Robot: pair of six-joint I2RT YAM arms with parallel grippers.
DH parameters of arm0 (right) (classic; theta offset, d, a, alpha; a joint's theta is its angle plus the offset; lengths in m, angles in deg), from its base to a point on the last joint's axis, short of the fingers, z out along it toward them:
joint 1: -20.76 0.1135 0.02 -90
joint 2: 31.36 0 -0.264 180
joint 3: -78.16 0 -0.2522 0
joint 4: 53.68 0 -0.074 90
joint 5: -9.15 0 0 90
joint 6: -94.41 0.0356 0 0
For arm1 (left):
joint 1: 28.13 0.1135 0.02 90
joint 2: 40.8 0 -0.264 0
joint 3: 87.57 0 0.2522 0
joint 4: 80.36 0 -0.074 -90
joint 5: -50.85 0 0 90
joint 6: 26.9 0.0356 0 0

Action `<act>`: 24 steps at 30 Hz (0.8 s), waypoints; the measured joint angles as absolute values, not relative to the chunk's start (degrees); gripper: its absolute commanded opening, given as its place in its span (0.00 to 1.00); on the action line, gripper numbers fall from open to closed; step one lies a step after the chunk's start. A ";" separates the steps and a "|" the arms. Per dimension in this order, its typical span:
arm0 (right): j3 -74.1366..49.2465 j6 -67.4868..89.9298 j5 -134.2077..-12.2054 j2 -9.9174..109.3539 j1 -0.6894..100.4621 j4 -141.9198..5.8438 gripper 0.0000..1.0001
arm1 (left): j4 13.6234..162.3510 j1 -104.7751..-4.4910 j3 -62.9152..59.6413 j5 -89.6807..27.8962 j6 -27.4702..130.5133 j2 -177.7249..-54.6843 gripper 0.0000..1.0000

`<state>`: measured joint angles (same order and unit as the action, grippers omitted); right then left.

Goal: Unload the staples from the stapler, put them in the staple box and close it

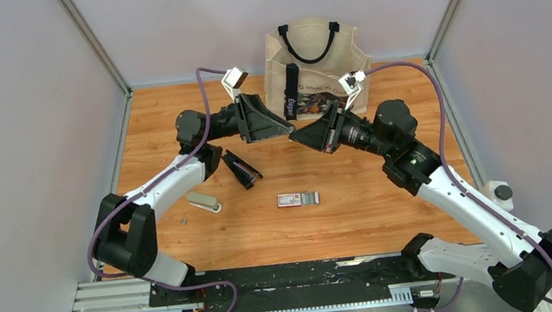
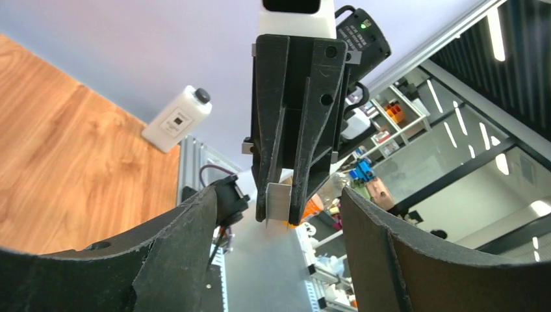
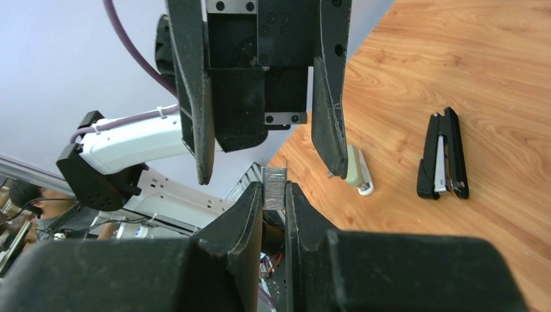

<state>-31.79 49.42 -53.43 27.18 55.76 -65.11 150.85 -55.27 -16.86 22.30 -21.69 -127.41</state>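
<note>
A short silvery strip of staples (image 3: 273,188) is pinched between the tips of my right gripper (image 3: 274,196), which is shut on it in the air above the table's back middle. The left wrist view shows the same staples (image 2: 279,203) held in the right gripper (image 2: 281,214). My left gripper (image 1: 285,129) faces the right gripper (image 1: 295,135) tip to tip, its fingers (image 3: 197,97) spread wide on either side of the strip without touching it. The black stapler (image 1: 242,168) lies flipped open on the wood below the left arm, and shows again as the stapler (image 3: 444,155) in the right wrist view.
A small flat box with a red-and-white label (image 1: 298,199) lies mid-table. A pale oblong object (image 1: 203,202) and a tiny grey bit (image 1: 184,222) lie at front left. A beige tote bag (image 1: 315,61) stands at the back. Grey walls enclose the table (image 1: 389,214).
</note>
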 measured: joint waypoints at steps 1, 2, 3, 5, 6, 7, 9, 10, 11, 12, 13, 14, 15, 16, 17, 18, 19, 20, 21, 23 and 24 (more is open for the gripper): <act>-31.79 49.14 -53.80 27.12 55.76 -65.86 0.13 | 149.43 -55.33 -16.86 22.36 -20.77 -127.32 0.78; -31.79 48.90 -54.04 26.98 55.76 -66.67 0.13 | 147.90 -55.33 -16.86 22.43 -19.70 -127.12 0.78; -31.79 48.53 -54.39 26.74 55.76 -67.85 0.13 | 146.42 -55.31 -16.86 22.49 -18.63 -126.86 0.78; -31.81 47.96 -54.89 26.33 55.76 -69.79 0.13 | 142.48 -55.01 -16.86 22.63 -15.84 -125.94 0.78; -31.81 47.61 -55.29 26.09 55.76 -70.91 0.12 | 140.65 -54.74 -16.84 22.76 -14.33 -125.51 0.79; -31.81 47.21 -55.81 25.78 55.76 -72.26 0.12 | 137.35 -54.42 -16.53 22.91 -12.27 -124.89 0.79; -31.81 46.45 -56.86 25.50 55.76 -74.75 0.13 | 127.66 -53.37 -15.09 22.67 -4.84 -123.54 0.79; -31.81 45.97 -57.62 25.48 55.76 -76.44 0.13 | 121.30 -52.82 -14.02 22.12 -0.40 -122.88 0.80; -31.81 45.44 -58.65 25.61 55.79 -78.45 0.13 | 112.49 -52.45 -12.16 20.85 6.39 -122.31 0.80; -31.87 45.03 -59.64 25.91 55.79 -80.26 0.13 | 104.17 -52.23 -9.75 18.89 13.30 -122.23 0.80; -31.98 44.79 -60.71 26.26 55.79 -81.81 0.13 | 95.99 -51.99 -7.04 16.72 19.92 -122.34 0.80; -32.27 44.59 -61.60 26.66 55.79 -83.02 0.13 | 89.13 -51.86 -4.84 14.73 26.17 -122.47 0.80; -33.16 44.37 -62.67 27.20 55.87 -83.78 0.12 | 82.68 -51.77 -3.04 12.79 32.32 -122.53 0.80; -34.15 44.24 -63.59 27.73 55.96 -84.59 0.11 | 77.92 -51.77 -2.10 11.41 37.08 -122.55 0.80; -35.44 44.13 -64.90 28.56 56.13 -85.42 0.10 | 73.46 -51.77 -1.89 10.08 41.89 -122.53 0.80; -36.44 44.04 -66.04 29.56 56.40 -86.25 0.06 | 70.62 -51.77 -2.02 9.34 44.60 -122.53 0.81; -37.23 43.98 -67.59 31.05 56.88 -87.45 0.05 | 68.04 -51.77 -2.85 8.27 47.66 -122.53 0.81; -37.71 43.98 -68.71 32.62 57.36 -88.48 0.05 | 65.85 -51.77 -4.16 7.19 50.46 -122.40 0.81; -37.93 43.96 -70.32 34.70 58.21 -89.86 0.05 | 63.62 -51.77 -5.75 6.21 52.86 -122.18 0.81; -37.95 43.98 -73.51 38.15 59.89 -92.15 0.05 | 60.28 -51.77 -8.60 4.05 56.88 -121.83 0.81; -37.95 44.02 -74.98 39.36 60.59 -92.70 0.05 | 59.21 -51.77 -9.65 3.15 58.37 -121.66 0.81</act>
